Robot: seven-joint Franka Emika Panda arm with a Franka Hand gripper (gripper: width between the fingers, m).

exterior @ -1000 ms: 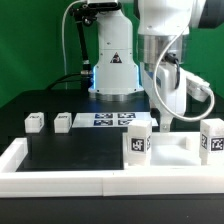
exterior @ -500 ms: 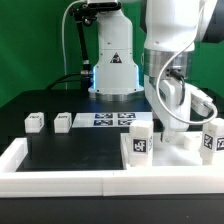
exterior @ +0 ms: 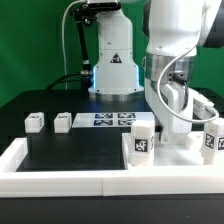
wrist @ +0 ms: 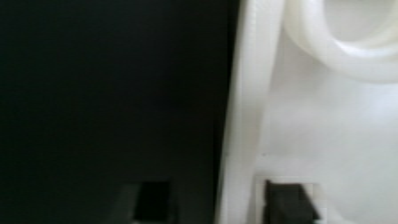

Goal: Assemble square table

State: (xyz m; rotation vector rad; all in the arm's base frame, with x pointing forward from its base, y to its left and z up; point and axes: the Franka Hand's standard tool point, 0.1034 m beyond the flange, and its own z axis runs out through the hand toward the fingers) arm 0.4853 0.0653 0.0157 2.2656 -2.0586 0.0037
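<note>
The white square tabletop [exterior: 178, 152] lies at the exterior view's right, inside the border rail. Two tagged legs [exterior: 140, 143] [exterior: 212, 140] stand at its near corners. Two more small white legs [exterior: 33, 121] [exterior: 63, 121] stand on the black table at the left. My gripper [exterior: 163, 128] is low over the tabletop's far left part. In the wrist view my gripper [wrist: 222, 200] is open. One finger [wrist: 155, 198] is over the black table and the other over the white slab [wrist: 320, 130]. The slab's rim runs between them, with a gap on the table side.
A long white border rail [exterior: 60, 172] runs along the front and left of the work area. The marker board [exterior: 110, 119] lies flat behind the legs, before the robot base [exterior: 112, 70]. A cable hangs by my arm on the right.
My arm has come down and a little to the exterior view's right, bringing the gripper to the tabletop's edge. The tagged legs and the tabletop have shifted slightly to the right.
</note>
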